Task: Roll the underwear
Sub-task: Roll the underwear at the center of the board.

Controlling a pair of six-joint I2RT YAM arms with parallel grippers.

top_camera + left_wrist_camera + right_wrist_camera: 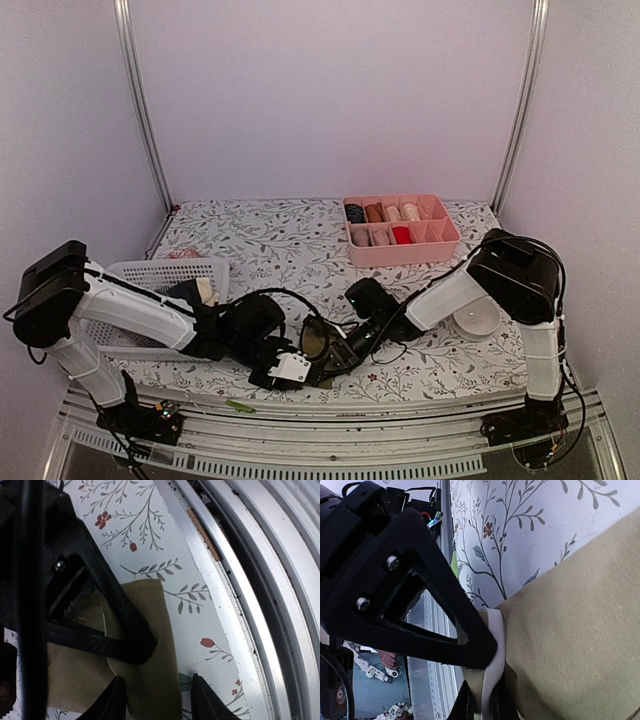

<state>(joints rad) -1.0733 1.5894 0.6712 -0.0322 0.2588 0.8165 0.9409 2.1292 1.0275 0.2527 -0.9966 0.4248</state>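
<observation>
Top view: the olive-tan underwear (318,338) lies on the floral desk (260,240) at the lower centre of the frame, close to the near edge. Both arms reach in toward it. The left end effector (300,368) comes from the lower left and the right end effector (340,345) from the right, the two meeting over the cloth. A white mesh basket (130,268) sits at the left, a pink divided tray (400,255) at the upper right, and a white bowl (478,320) by the right arm.

Left wrist view: the tan cloth fills the lower left, flat on the desk. The left unit's own fingers (114,700) stand apart at the bottom edge. One is over the cloth and the other over bare desk just past the cloth's right edge, so it is released and grips nothing. The other arm's black finger rests on the cloth at centre left. The desk's metal rim (260,580) curves down the right side.

Right wrist view: the cloth covers the lower right. At bottom centre the right fingers (465,707) are clenched on its pale hem, which stands up between them. The left arm's black finger fills the upper left, its tip touching the same hem.
</observation>
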